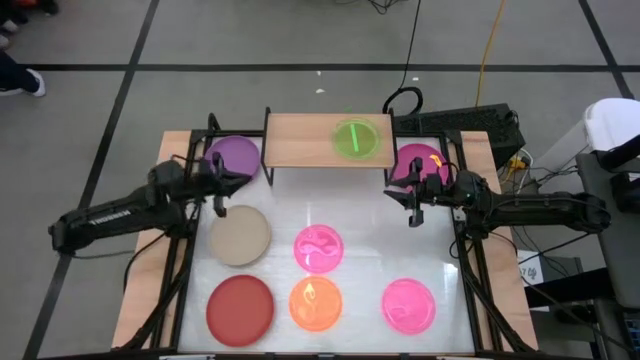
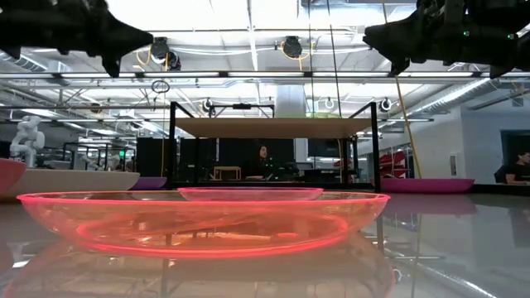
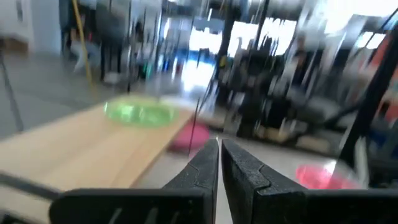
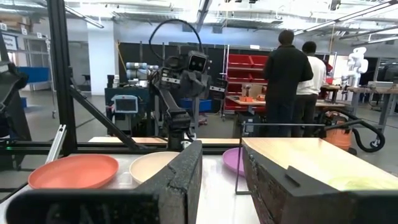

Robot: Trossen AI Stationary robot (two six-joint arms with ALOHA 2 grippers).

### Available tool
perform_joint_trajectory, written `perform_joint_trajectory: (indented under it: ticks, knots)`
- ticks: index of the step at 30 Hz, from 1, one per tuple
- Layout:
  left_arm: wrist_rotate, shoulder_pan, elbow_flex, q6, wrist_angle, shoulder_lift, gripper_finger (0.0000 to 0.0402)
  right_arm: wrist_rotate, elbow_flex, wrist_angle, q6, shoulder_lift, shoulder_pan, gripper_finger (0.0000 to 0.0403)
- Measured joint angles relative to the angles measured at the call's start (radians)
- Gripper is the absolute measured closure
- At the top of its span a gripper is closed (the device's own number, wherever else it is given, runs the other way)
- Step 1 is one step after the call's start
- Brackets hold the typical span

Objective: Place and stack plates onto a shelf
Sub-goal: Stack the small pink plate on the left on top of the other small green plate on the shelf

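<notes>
The light-wood shelf (image 1: 300, 140) stands at the table's far middle with a green plate (image 1: 357, 138) lying flat on its right half. On the table lie a purple plate (image 1: 235, 158), a magenta plate (image 1: 418, 163), a beige plate (image 1: 240, 235), a red plate (image 1: 240, 308), two translucent pink plates (image 1: 319, 249) (image 1: 408, 305) and an orange one (image 1: 315, 303). My left gripper (image 1: 220, 205) hovers shut and empty between the purple and beige plates. My right gripper (image 1: 413, 212) hovers open and empty just near of the magenta plate. In the left wrist view the fingers (image 3: 219, 155) face the shelf (image 3: 93, 149).
Black frame rails run along the table's left and right sides (image 1: 180, 270). Cables and a dark box (image 1: 480, 125) lie beyond the far right corner. People stand in the room behind (image 4: 292, 74). Bare white tabletop lies between the shelf and the pink plate (image 1: 330, 200).
</notes>
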Motion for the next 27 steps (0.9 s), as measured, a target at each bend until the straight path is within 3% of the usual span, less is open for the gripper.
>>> perform_joint_trajectory:
  ticks: [3, 9, 16, 27]
  knots:
    - [-0.052, -0.07, 0.082, 0.043, -0.089, 0.115, 0.0378, 0.0, 0.0, -0.001, 0.0, 0.0, 0.0, 0.0305]
    - [-0.081, -0.247, 0.152, 0.076, 0.008, 0.383, 0.0378, 0.0, 0.0, -0.027, 0.0, 0.0, 0.0, 0.0305]
    - [-0.168, -0.409, 0.205, 0.255, 0.01, 0.633, 0.0378, 0.0, 0.0, -0.054, 0.0, 0.0, 0.0, 0.0305]
    - [-0.213, -0.427, 0.207, 0.038, 0.131, 0.934, 0.0369, -0.001, 0.0, -0.071, 0.0, 0.0, 0.0, 0.0305]
